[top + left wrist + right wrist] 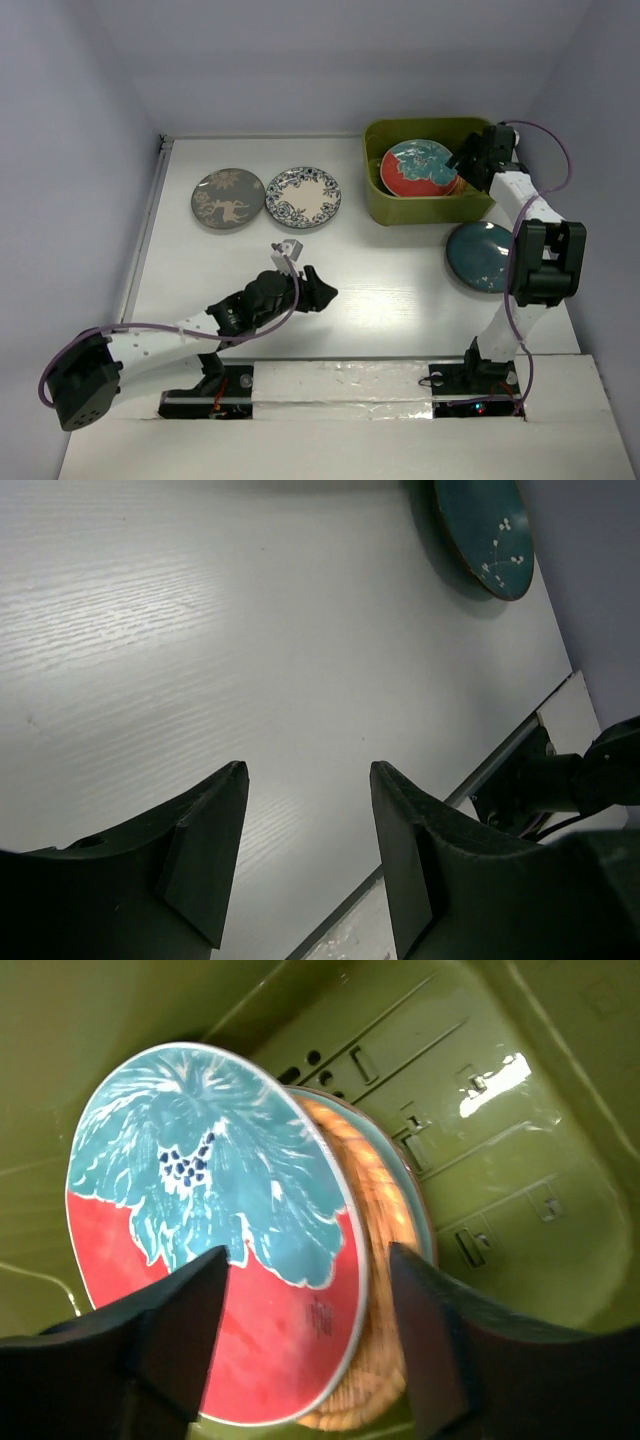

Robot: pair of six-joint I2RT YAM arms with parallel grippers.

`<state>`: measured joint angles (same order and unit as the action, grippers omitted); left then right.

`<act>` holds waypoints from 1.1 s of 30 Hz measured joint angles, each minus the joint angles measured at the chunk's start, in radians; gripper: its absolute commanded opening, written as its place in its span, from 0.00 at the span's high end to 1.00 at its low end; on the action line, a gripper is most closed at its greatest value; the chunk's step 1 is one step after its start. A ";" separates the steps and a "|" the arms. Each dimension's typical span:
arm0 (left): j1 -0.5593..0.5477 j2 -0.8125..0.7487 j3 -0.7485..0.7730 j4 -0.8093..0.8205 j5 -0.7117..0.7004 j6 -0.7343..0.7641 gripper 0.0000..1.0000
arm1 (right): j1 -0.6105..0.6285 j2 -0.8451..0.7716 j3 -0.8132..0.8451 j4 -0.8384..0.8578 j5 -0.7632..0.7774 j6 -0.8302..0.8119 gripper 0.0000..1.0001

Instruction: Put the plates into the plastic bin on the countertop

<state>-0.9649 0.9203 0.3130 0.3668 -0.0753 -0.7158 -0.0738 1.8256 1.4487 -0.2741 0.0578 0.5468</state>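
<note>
The olive-green plastic bin (384, 205) stands at the back right of the white countertop (380, 290). In it the red-and-teal floral plate (418, 167) lies on top of the orange textured plate (385, 1200) and a mint green plate (418, 1222). My right gripper (465, 163) is open and empty just above the stack; in the right wrist view (308, 1256) its jaws stand wide on either side of the top plate's rim. The dark teal plate (478, 256) lies in front of the bin. The grey deer plate (228, 198) and the white blue-floral plate (303, 197) lie at the back left. My left gripper (322, 290) is open and empty over the middle of the countertop.
Silver tape (350, 385) runs along the near edge by the arm bases. White walls close in the back and both sides. The right arm reaches over the dark teal plate. The left wrist view shows the dark teal plate (487, 535) far off and the right arm's base (560, 785).
</note>
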 measured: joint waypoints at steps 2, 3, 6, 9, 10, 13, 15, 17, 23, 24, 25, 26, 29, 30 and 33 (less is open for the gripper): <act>-0.024 0.048 0.038 0.011 -0.020 0.003 0.51 | 0.000 -0.027 -0.024 0.008 0.014 -0.003 0.21; -0.036 0.076 0.063 0.014 -0.031 0.006 0.51 | 0.000 -0.049 -0.040 0.013 0.018 -0.004 0.17; -0.069 0.178 0.143 0.035 -0.052 0.019 0.52 | 0.000 -0.142 -0.090 0.022 0.027 -0.006 0.13; -0.095 0.280 0.224 0.049 -0.065 0.032 0.52 | 0.000 -0.296 -0.170 0.059 0.026 -0.001 0.14; -0.101 0.313 0.251 0.052 -0.066 0.036 0.53 | 0.000 -0.358 -0.202 0.080 0.021 0.003 0.16; -0.117 0.426 0.348 0.063 -0.064 0.050 0.53 | 0.000 -0.499 -0.277 0.126 0.010 0.015 0.37; -0.123 0.500 0.412 0.072 -0.060 0.056 0.54 | 0.000 -0.682 -0.388 0.188 -0.011 0.039 0.86; -0.127 0.563 0.470 0.075 -0.056 0.061 0.55 | 0.000 -0.823 -0.483 0.219 -0.023 0.060 0.98; -0.129 0.859 0.776 0.059 -0.024 0.063 0.58 | 0.000 -1.175 -0.640 0.185 -0.067 0.079 0.90; -0.129 0.911 0.830 0.053 -0.014 0.057 0.58 | 0.000 -1.217 -0.640 0.170 -0.080 0.078 0.85; -0.129 0.963 0.885 0.051 -0.002 0.052 0.58 | 0.000 -1.257 -0.640 0.164 -0.095 0.077 0.84; -0.129 1.007 0.930 0.050 0.008 0.044 0.57 | 0.000 -1.291 -0.640 0.159 -0.109 0.076 0.82; -0.129 1.149 1.076 0.034 0.060 0.010 0.55 | 0.000 -1.372 -0.640 0.142 -0.169 0.074 0.77; -0.129 1.192 1.118 0.027 0.075 -0.003 0.54 | 0.000 -1.385 -0.640 0.134 -0.192 0.074 0.76; -0.130 1.301 1.237 0.002 0.102 -0.040 0.52 | 0.000 -1.410 -0.644 0.103 -0.252 0.074 0.74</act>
<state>-1.0954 2.2215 1.5497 0.3691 0.0269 -0.7555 -0.0738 0.4156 0.8051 -0.1715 -0.1944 0.6205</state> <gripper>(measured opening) 0.468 0.255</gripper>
